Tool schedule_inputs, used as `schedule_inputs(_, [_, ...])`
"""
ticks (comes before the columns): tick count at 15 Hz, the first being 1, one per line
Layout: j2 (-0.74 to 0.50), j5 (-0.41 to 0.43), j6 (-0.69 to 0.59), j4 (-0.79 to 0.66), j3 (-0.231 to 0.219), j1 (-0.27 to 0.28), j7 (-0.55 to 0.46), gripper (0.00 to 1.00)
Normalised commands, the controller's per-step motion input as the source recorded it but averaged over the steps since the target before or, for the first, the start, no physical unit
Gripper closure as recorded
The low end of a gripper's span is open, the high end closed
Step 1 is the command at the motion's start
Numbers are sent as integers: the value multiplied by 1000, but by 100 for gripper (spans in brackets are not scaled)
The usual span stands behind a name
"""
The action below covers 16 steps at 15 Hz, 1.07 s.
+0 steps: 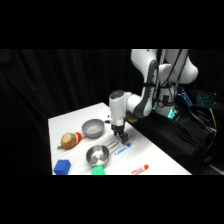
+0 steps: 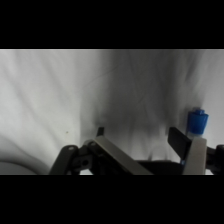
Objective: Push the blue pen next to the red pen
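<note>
From the side I see the end effector point(image 1: 120, 134) low over the white table point(image 1: 145, 150), just beside the blue pen point(image 1: 122, 149), a slim white barrel lying flat, its long axis slanting toward the steel cup point(image 1: 97, 155). The red pen point(image 1: 140, 169) lies apart, nearer the front edge.

At the wrist, the blue pen point(image 2: 196, 140) points its round blue cap up-frame beside the right finger point(image 2: 178, 141); fingers stand apart.

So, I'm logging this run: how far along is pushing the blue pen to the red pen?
Early. Nothing looks done: the blue pen lies well apart from the red pen near the table's front edge. In hand: the gripper is down at the blue pen's far end, the blue cap beside one finger. The whole push remains.
</note>
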Motion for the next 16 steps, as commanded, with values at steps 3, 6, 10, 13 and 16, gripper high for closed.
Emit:
schedule_inputs(3, [-58,-262,177,-98,-213,348,342,0])
schedule_inputs(6, [-19,-237,126,-54,-195,319,319,0])
schedule_inputs(10, [-15,-238,65,-30,-188,316,321,0])
schedule_inputs(13, [-39,-269,-14,-5,-208,365,361,0])
schedule_inputs(16, [-19,-253,-94,48,-181,332,344,0])
